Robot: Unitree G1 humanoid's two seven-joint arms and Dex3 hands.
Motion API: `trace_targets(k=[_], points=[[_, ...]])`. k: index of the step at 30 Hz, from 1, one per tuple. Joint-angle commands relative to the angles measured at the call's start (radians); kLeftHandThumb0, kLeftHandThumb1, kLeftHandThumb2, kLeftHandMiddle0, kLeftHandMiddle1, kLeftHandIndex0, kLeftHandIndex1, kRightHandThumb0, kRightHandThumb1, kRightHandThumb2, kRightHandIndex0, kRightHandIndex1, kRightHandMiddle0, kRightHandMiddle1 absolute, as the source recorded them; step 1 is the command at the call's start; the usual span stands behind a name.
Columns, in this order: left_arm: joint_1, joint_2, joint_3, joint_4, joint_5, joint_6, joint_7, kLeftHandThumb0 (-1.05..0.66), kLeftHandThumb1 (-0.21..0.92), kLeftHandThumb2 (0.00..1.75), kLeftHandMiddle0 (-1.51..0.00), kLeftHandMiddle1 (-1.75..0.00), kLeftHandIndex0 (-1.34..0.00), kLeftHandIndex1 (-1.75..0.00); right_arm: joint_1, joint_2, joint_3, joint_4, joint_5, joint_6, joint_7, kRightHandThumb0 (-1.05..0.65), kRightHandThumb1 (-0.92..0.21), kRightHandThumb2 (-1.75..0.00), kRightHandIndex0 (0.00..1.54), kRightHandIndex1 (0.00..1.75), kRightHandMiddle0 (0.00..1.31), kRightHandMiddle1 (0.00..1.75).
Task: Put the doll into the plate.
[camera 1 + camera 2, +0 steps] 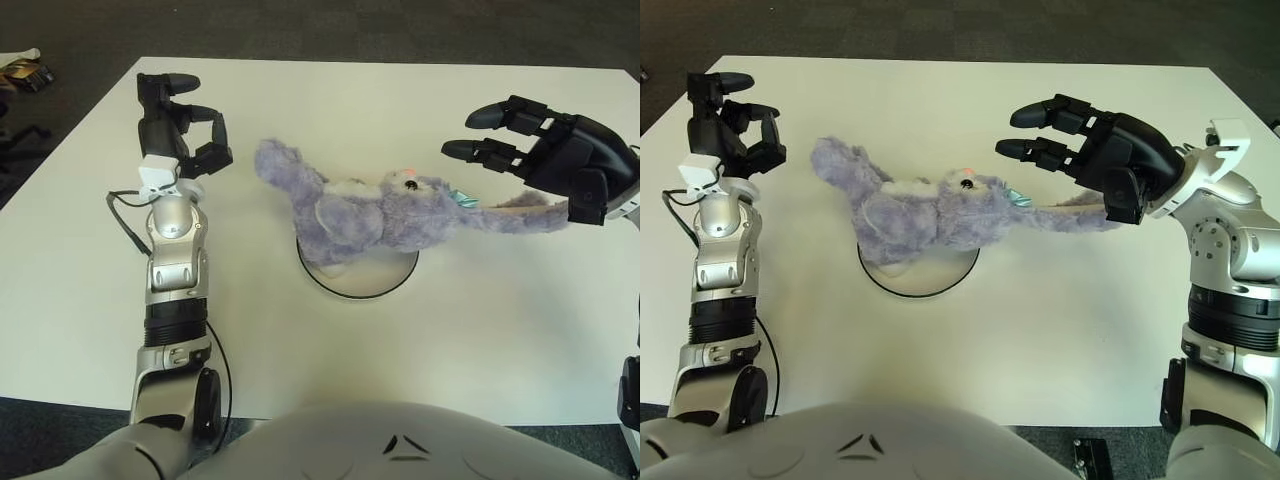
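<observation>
Dark grey carpeted floor (400,25) all around, with a wide, plain white rectangular worktop (480,330) filling most of both views, matte and bare apart from the task's things. At the far left edge of the left eye view, off the worktop, a small cluttered patch of yellowish and dark items (25,70), too small to tell what. Along the bottom, the robot's own pale grey rounded torso (400,440).

Near the middle of the worktop, a flat white round plate with a thin dark rim (385,290). Across the plate's far half, a fluffy lilac-grey plush doll (375,210), lying stretched sideways: belly and one leg over the plate, one limb reaching up-left past the rim, head with a small red-orange mark to the right, and a long ear running right well beyond the plate. A scrap of teal ribbon at the base of the ear.

Left robot hand (180,125), black, on a silver forearm, raised over the worktop's left part, near the doll's upper-left limb but apart from it; fingers curled inward, gripping nothing.

Right robot hand (1090,150), black, at the right, over the doll's outstretched ear, whose end vanishes beneath the palm; upper fingers extended toward the doll's head and spread; no telling whether the ear is pinched there.
</observation>
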Motion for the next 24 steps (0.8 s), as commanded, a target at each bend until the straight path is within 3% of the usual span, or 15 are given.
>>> trace_targets(k=[1, 4, 7, 11, 12, 13, 14, 15, 18, 24], points=[[-0.019, 0.003, -0.006, 0.037, 0.006, -0.027, 0.016, 0.00, 0.49, 1.03, -0.61, -1.49, -0.29, -1.74, -0.004, -0.015, -0.007, -0.011, 0.016, 0.007, -0.004, -0.17, -0.34, -1.34, 0.15, 0.24, 0.00, 0.84], [-0.021, 0.004, -0.010, 0.060, -0.003, -0.032, 0.008, -0.01, 0.43, 1.13, -0.63, -1.55, -0.30, -1.75, -0.006, -0.015, -0.006, -0.012, 0.016, 0.008, -0.006, -0.17, -0.34, -1.34, 0.15, 0.24, 0.00, 0.84], [-0.020, 0.004, -0.013, 0.073, -0.021, -0.032, -0.005, -0.01, 0.40, 1.21, -0.51, -1.68, -0.39, -1.75, -0.007, -0.015, -0.005, -0.012, 0.017, 0.008, -0.008, -0.17, -0.34, -1.34, 0.15, 0.23, 0.00, 0.84], [-0.017, 0.002, -0.017, 0.079, -0.039, -0.025, -0.013, -0.01, 0.39, 1.24, -0.47, -1.73, -0.43, -1.75, -0.008, -0.014, -0.003, -0.012, 0.016, 0.008, -0.009, -0.17, -0.34, -1.34, 0.15, 0.23, 0.00, 0.84], [-0.016, 0.001, -0.019, 0.079, -0.042, -0.023, -0.014, -0.01, 0.39, 1.24, -0.46, -1.74, -0.43, -1.75, 0.051, 0.119, -0.056, -0.073, -0.157, -0.051, -0.328, -0.17, -0.34, -1.34, 0.15, 0.23, 0.00, 0.84], [-0.014, -0.002, -0.019, 0.078, -0.049, -0.016, -0.015, -0.01, 0.39, 1.24, -0.46, -1.74, -0.43, -1.75, 0.094, 0.220, -0.094, -0.120, -0.289, -0.094, -0.571, -0.14, -0.36, -1.28, 0.25, 0.47, 0.08, 1.01], [-0.013, -0.004, -0.020, 0.077, -0.054, -0.010, -0.016, -0.01, 0.39, 1.25, -0.46, -1.74, -0.43, -1.75, 0.124, 0.288, -0.118, -0.152, -0.378, -0.122, -0.735, -0.09, -0.40, -1.20, 0.37, 0.83, 0.18, 1.28], [-0.012, -0.005, -0.020, 0.076, -0.058, -0.007, -0.017, -0.01, 0.39, 1.25, -0.46, -1.74, -0.43, -1.75, 0.138, 0.323, -0.128, -0.169, -0.423, -0.136, -0.820, -0.06, -0.42, -1.15, 0.44, 1.06, 0.25, 1.45], [-0.010, -0.014, -0.018, 0.073, -0.075, 0.005, -0.021, -0.01, 0.39, 1.25, -0.45, -1.75, -0.43, -1.75, 0.134, 0.336, -0.118, -0.170, -0.424, -0.140, -0.840, -0.02, -0.46, -1.08, 0.52, 1.34, 0.34, 1.65], [-0.012, -0.029, -0.012, 0.077, -0.122, 0.015, -0.039, -0.01, 0.37, 1.26, -0.46, -1.75, -0.44, -1.75, 0.123, 0.389, -0.116, -0.168, -0.396, -0.156, -0.885, -0.01, -0.47, -1.05, 0.53, 1.45, 0.42, 1.74]])
